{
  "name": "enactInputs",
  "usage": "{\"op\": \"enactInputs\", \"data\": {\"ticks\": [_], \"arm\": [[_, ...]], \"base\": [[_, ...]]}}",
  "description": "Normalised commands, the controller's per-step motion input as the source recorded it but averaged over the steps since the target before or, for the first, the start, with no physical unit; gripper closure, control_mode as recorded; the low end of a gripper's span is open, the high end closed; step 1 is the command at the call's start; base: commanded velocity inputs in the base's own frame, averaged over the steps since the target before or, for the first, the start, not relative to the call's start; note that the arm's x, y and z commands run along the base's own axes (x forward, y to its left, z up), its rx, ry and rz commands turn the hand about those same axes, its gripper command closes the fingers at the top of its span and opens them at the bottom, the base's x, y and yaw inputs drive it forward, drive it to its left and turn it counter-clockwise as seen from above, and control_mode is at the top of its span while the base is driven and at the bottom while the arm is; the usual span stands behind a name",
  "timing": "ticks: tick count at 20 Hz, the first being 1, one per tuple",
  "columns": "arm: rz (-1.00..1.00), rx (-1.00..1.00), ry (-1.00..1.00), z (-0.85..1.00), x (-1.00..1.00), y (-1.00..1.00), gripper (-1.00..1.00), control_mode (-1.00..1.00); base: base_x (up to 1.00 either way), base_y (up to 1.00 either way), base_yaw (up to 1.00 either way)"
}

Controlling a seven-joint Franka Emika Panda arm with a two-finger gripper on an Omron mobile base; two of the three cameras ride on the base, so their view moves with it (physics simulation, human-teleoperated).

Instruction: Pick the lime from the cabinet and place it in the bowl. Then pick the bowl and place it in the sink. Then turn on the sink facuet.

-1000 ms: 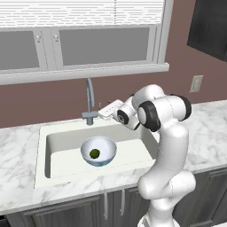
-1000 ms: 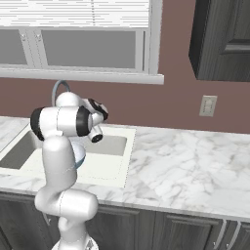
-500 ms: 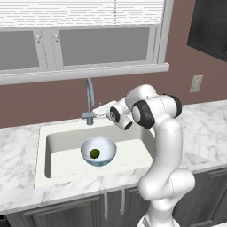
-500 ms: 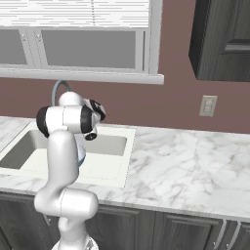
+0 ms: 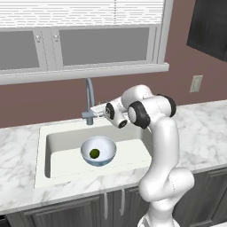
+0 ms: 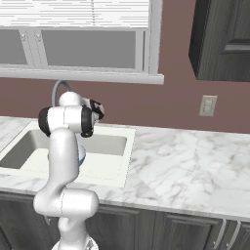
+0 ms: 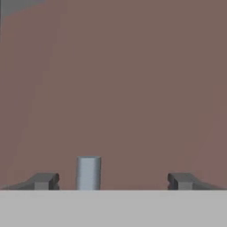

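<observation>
I am holding my tool (image 7: 113,181) open at the sink facuet (image 5: 90,99), its upright stem standing between the fingers, nearer the left one. The bowl (image 5: 99,150), carrying the lime (image 5: 94,153), is sitting in the sink (image 5: 53,146) below.

Mauve wall (image 5: 53,95), window (image 5: 80,35), marble counter (image 6: 185,161)
</observation>
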Motion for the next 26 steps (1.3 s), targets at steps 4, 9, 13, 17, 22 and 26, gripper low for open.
{"op": "enactInputs", "data": {"ticks": [4,9,13,17,22,26], "arm": [[-0.03,0.13,0.04,0.00,0.00,-0.46,1.00,-1.00],[-0.05,0.19,0.06,0.00,0.00,-0.81,1.00,-1.00],[-0.07,0.24,0.07,0.00,0.00,-0.99,1.00,-1.00],[-0.07,0.27,0.08,0.00,0.00,-1.00,1.00,-1.00],[-0.07,0.23,0.10,0.00,0.00,-1.00,1.00,-1.00],[-0.06,0.20,0.10,0.00,0.00,-0.99,1.00,-1.00]], "base": [[0.00,0.00,0.00],[0.00,0.00,0.00],[0.00,0.00,0.00],[0.00,0.00,0.00],[0.00,0.00,0.00],[0.00,0.00,0.00]]}}
